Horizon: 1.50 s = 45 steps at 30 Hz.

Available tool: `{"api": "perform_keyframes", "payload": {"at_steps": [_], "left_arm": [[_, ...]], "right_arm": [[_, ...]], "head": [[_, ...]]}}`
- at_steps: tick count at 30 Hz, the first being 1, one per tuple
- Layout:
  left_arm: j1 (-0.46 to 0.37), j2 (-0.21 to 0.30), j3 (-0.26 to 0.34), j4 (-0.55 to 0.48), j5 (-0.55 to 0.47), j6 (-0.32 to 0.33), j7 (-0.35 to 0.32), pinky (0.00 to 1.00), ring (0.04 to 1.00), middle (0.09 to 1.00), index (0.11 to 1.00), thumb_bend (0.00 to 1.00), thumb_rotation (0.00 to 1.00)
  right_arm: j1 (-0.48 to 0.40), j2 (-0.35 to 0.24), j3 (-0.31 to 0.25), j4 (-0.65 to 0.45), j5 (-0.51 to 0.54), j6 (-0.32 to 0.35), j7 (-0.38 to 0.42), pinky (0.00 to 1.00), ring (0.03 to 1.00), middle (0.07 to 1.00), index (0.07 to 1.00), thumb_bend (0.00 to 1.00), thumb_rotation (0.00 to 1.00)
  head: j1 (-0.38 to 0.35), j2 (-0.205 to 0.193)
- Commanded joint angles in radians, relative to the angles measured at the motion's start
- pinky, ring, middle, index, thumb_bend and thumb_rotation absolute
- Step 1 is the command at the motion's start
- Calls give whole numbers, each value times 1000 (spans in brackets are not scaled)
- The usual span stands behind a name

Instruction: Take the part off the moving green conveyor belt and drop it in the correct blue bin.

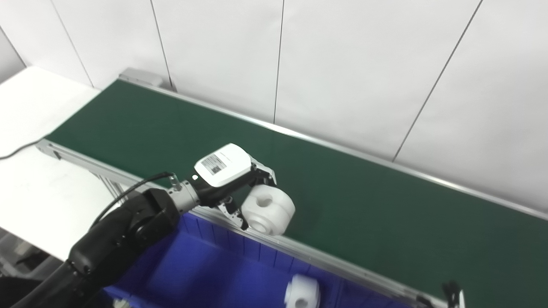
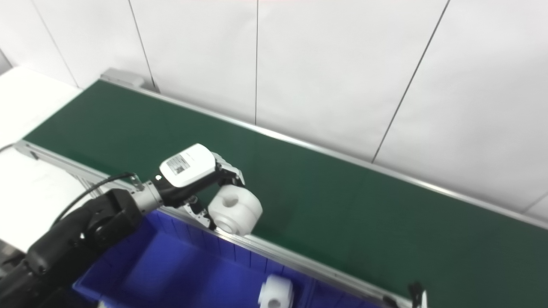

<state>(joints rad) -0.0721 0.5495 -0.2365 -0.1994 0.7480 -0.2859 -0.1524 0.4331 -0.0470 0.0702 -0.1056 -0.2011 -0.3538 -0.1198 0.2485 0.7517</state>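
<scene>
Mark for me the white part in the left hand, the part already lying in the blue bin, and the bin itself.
white part [image 1: 269, 208], left eye view, on its rounded side.
part in bin [image 1: 303, 291], left eye view, on its top face.
blue bin [image 2: 188, 265], right eye view, on its bare floor.

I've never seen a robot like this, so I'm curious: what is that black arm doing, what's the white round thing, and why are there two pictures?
The two pictures come from two cameras in the robot's head, like two eyes, so they show the same scene from slightly different spots. The long green strip is a conveyor belt, a moving floor that carries things along. The black arm ends in the robot's left hand, with a white cover and dark fingers. That hand is holding a white round part with a hole in it, right at the near edge of the belt. Below sits a blue bin, and another white part already lies inside it. Only a tiny bit of the right hand peeks in at the bottom corner, too little to tell what it is doing.
</scene>
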Motion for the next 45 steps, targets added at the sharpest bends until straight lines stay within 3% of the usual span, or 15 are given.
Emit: {"api": "perform_keyframes", "payload": {"at_steps": [1,7,12,20,22,23,24,26,29,36,40,43,45], "left_arm": [[7,6,14,-40,-12,2,-8,512,458,463,517,521,0],[53,20,-20,-25,14,-27,-74,511,482,477,500,523,0],[56,20,-55,-30,32,-11,-155,527,491,485,493,522,0],[44,26,-85,-46,34,-15,-261,451,447,473,507,522,0],[47,24,-78,-59,16,3,-287,469,474,513,502,519,49],[49,24,-74,-65,8,10,-299,511,533,575,578,681,243],[50,24,-70,-69,0,13,-307,518,544,586,594,716,282],[52,25,-63,-75,-15,9,-313,552,597,634,652,842,417],[54,30,-50,-86,-39,1,-319,605,683,721,705,906,510],[85,26,6,-188,-60,20,-311,642,727,775,714,920,523],[132,-11,58,-256,-68,32,-264,626,718,774,710,908,518],[155,-44,82,-297,-96,71,-266,634,729,786,733,895,495],[163,-82,87,-337,-144,142,-293,639,737,799,755,884,488]], "right_arm": [[1,-4,-8,-45,18,23,15,682,755,948,992,634,1000],[-5,-9,-28,-83,45,63,35,640,724,926,967,640,974],[-4,-12,-38,-118,53,93,50,628,712,918,962,636,949],[-2,-17,-47,-137,52,112,61,635,706,912,961,647,950],[0,-18,-48,-145,54,120,63,627,704,913,960,644,948],[1,-19,-49,-148,56,122,64,622,702,912,960,641,944],[2,-20,-50,-150,56,125,64,621,701,912,960,641,944],[3,-20,-52,-152,59,128,66,619,699,912,959,640,941],[3,-16,-54,-156,55,136,67,622,699,918,961,635,937],[3,-3,-45,-184,61,149,72,620,707,930,965,628,923],[6,2,-43,-202,69,172,79,638,719,937,963,663,919],[2,6,-41,-200,72,164,80,633,718,936,965,675,924],[0,9,-40,-199,69,158,78,626,714,930,965,681,930]], "head": [[7,8],[20,32],[31,55],[32,69],[34,72],[37,76],[38,79],[33,83],[25,88],[20,102],[22,102],[18,101],[10,101]]}}
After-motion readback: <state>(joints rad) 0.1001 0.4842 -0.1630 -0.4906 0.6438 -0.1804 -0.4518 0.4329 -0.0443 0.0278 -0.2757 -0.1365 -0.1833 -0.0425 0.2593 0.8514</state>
